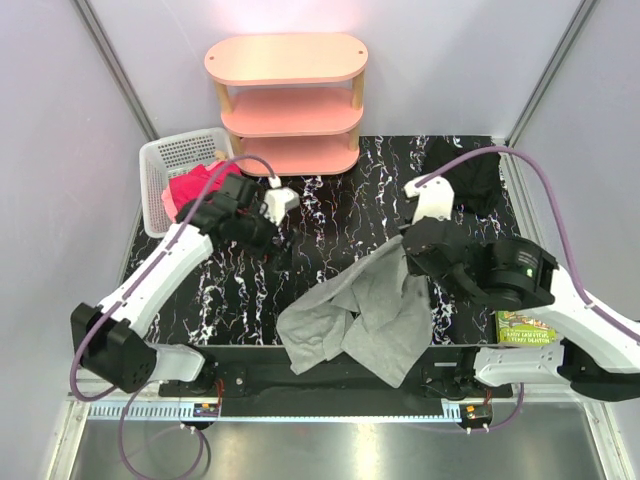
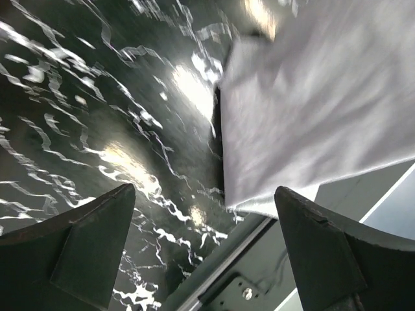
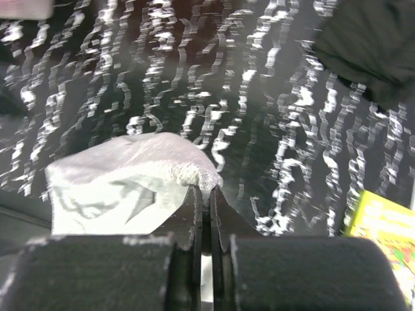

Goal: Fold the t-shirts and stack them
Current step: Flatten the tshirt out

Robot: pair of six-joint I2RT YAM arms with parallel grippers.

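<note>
A pink three-tier shelf unit (image 1: 286, 100) is standing against the pale back wall (image 1: 450, 60), well beyond my left gripper (image 2: 201, 194), and ahead and to the left of my right gripper (image 3: 209, 193). A soft pinkish light is glowing on the wall above it. Metal struts (image 1: 115, 65) are framing the side panels. The black, white-veined marble tabletop (image 1: 340, 215) is lying under both grippers, and bright highlights are shining on it beneath my left one.
</note>
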